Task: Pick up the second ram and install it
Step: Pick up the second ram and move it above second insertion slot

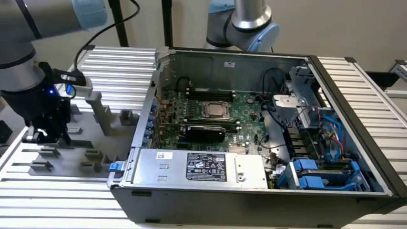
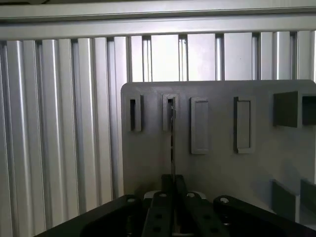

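The second ram (image 2: pixel 173 148) appears edge-on as a thin dark strip. It runs from between my fingertips to a slotted grey block (image 2: pixel 170 112) on the grey fixture plate (image 2: pixel 222 168). My gripper (image 2: pixel 173 190) is shut on its near end. In the exterior view, my gripper (image 1: pixel 47 135) hangs low over the fixture plate (image 1: pixel 76 143) at the exterior view's left, outside the open computer case (image 1: pixel 254 191). The dark memory slots (image 1: pixel 213 94) lie beyond the CPU socket (image 1: pixel 216 110) on the green motherboard.
Several grey fixture blocks (image 1: pixel 102 112) stand on the plate around my gripper. A black card (image 1: pixel 203 130) sits below the CPU socket. The power supply (image 1: pixel 197 167) fills the case's near side, with cables and blue drive bays (image 1: pixel 318 174) at the right. A second arm (image 1: pixel 245 24) stands behind the case.
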`<state>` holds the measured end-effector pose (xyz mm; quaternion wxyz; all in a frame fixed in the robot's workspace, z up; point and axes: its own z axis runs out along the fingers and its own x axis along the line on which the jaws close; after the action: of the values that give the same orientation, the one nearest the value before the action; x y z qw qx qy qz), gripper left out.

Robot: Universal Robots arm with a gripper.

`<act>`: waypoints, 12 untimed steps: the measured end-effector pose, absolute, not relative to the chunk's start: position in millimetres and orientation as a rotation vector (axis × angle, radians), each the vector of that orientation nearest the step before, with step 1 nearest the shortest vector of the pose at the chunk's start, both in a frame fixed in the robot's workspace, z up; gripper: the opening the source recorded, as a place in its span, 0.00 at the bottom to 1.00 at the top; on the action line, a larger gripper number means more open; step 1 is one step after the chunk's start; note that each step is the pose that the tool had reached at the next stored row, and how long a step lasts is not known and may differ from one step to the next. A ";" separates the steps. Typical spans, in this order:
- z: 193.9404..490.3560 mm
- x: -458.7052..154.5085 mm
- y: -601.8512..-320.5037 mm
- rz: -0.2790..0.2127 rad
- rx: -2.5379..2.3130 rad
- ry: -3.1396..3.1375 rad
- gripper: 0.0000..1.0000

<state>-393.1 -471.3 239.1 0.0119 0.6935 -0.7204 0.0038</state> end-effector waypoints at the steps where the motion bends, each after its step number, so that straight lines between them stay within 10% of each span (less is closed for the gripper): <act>1: 243.4 -393.0 -471.3 0.012 2.162 -2.246 0.00; 12: 293.5 -388.2 -471.3 0.012 2.162 -2.246 0.00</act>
<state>-388.2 -471.3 293.5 0.0119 0.6935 -0.7203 0.0038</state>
